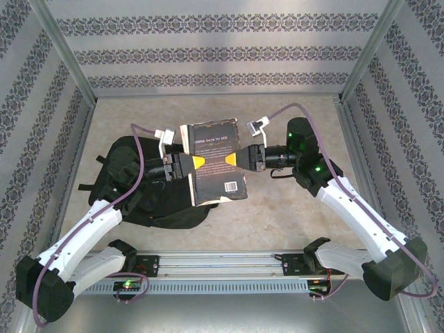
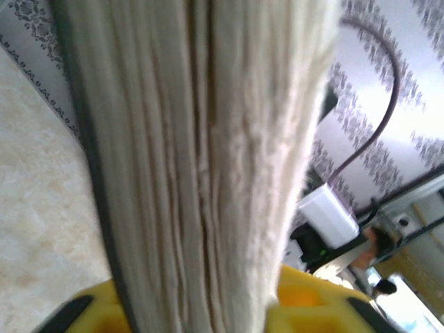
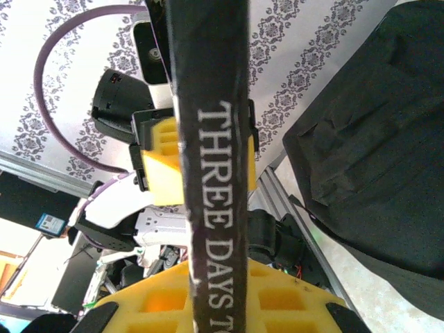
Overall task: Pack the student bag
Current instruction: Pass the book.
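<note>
1. Your left pincer and right pincer both clamp one black-covered book, held up off the pale stone-patterned table. The left grips the page edge and the right grips the spine. Yellow pads sit narrow on either face.
2. The book's long axis runs far-to-near in the top view, slightly skewed, with the back cover turned up toward the camera.
3. The student bag, a large black soft fabric backpack, lies slumped on the table left of centre. From the book it sits to the left and below. The book's near-left corner hangs over the bag.
4. The left arm is the nearer one, and it lies across the bag. Judgement: the coming move probably turns on carrying the book down and leftward to the bag's mouth, so expect that arm to crowd the path.
5. Hard to make out:
   - You cannot tell whether the zip is open or which way the mouth faces, because arm and book cover the bag's middle.
   - The left wrist view gives blurred pages at close range.
   - The right wrist view cuts the spine title off at the bottom.
</note>
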`<state>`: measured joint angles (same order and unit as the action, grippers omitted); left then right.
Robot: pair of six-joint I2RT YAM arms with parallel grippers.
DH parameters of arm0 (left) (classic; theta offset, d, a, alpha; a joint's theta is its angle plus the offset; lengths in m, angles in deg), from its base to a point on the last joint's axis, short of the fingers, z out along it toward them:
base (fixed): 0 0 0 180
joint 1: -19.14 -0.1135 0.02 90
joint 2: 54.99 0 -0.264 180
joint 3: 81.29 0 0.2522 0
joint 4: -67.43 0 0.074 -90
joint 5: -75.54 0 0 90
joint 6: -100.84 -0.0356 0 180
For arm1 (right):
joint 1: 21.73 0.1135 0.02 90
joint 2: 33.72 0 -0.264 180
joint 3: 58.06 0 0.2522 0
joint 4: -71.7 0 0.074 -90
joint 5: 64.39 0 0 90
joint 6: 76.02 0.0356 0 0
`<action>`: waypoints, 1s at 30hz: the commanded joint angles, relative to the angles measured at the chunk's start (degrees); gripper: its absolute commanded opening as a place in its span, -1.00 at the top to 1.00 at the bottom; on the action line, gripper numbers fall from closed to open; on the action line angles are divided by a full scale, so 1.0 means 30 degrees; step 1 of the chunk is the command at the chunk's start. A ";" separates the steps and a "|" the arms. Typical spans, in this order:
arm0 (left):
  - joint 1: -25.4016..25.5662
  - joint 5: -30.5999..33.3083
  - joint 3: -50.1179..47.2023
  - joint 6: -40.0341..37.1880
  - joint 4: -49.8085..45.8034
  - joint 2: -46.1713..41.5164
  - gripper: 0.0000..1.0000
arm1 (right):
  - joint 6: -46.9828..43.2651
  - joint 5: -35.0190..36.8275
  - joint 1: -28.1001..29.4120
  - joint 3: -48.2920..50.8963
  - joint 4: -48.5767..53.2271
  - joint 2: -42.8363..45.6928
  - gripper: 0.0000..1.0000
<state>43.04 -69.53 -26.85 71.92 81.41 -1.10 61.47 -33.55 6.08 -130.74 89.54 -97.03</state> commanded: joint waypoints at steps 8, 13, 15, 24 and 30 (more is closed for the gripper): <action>-0.0211 0.0738 -0.0289 0.2392 0.4483 0.0209 0.18 | -0.0633 0.0973 -0.0716 0.0840 -0.0388 0.1170 1.00; 0.0133 0.0449 -0.0296 0.2311 0.4440 0.0716 0.19 | -0.0564 0.0857 -0.0511 0.0727 -0.0482 0.0983 1.00; 0.0374 0.0165 -0.0119 0.2206 0.4167 0.1033 0.18 | -0.0564 0.0740 -0.0431 0.0639 -0.0462 0.0890 1.00; 0.1131 -0.0313 0.0980 -0.0484 0.0353 0.1402 0.48 | -0.0985 0.0641 -0.0306 0.0555 0.0574 0.0726 1.00; 0.1113 0.1611 0.1107 -0.0380 0.1543 0.1424 1.00 | -0.0959 0.1962 -0.0494 0.0801 0.0778 0.1341 0.55</action>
<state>45.80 -67.96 -25.77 72.53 82.42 4.12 59.65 -30.51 4.73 -128.90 92.49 -94.74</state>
